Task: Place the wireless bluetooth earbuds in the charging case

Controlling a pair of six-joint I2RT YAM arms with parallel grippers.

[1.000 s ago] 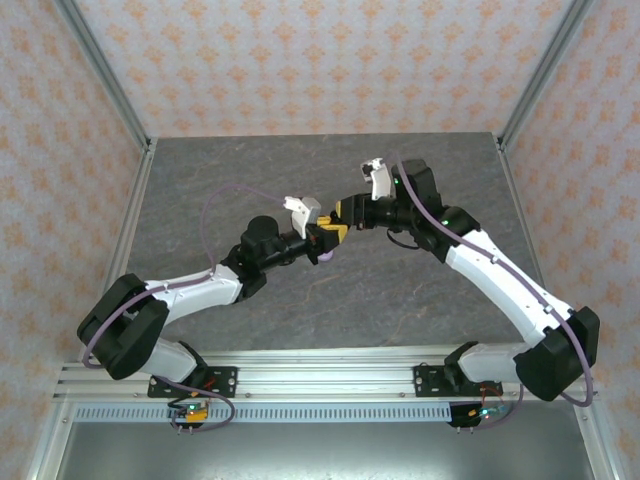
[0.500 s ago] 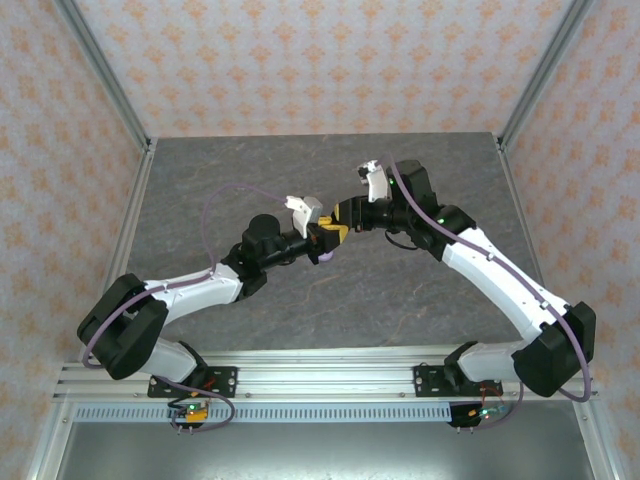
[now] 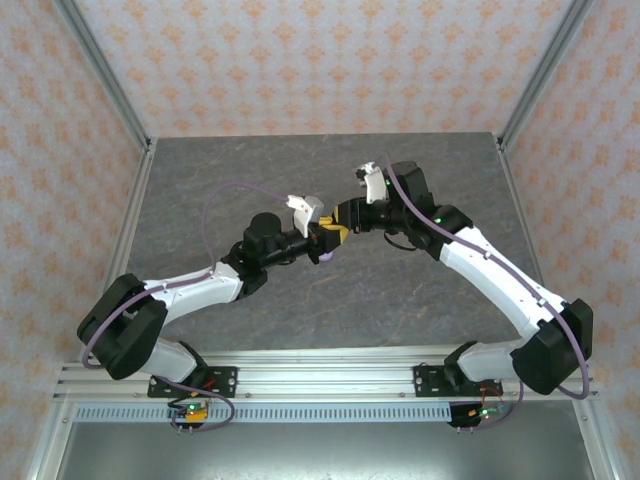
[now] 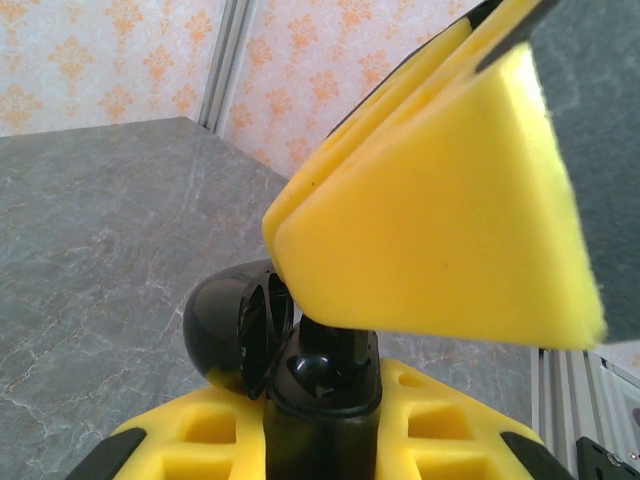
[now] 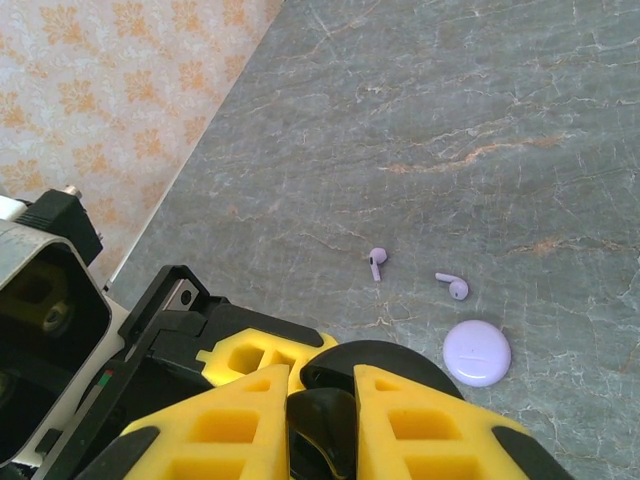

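Note:
My left gripper [image 4: 320, 425] is shut on the black charging case [image 4: 318, 400], held upright above the table with its lid [image 4: 225, 330] swung open to the left. My right gripper [image 5: 322, 425] is part open at a black earbud [image 5: 325, 430] in the case's open well; in the left wrist view that black earbud [image 4: 335, 345] pokes out below the right gripper's yellow pad [image 4: 440, 220]. The two grippers meet mid-table [image 3: 332, 230]. Two lilac earbuds [image 5: 377, 262] [image 5: 453, 285] lie loose on the table beside the shut lilac case [image 5: 477, 352].
The grey marbled tabletop [image 3: 250, 170] is ringed by patterned walls and metal corner posts [image 3: 105, 75]. A purple cable [image 3: 225, 195] loops over the left arm.
The right gripper has edged slightly down at the black earbud in the case. The left arm has stayed put.

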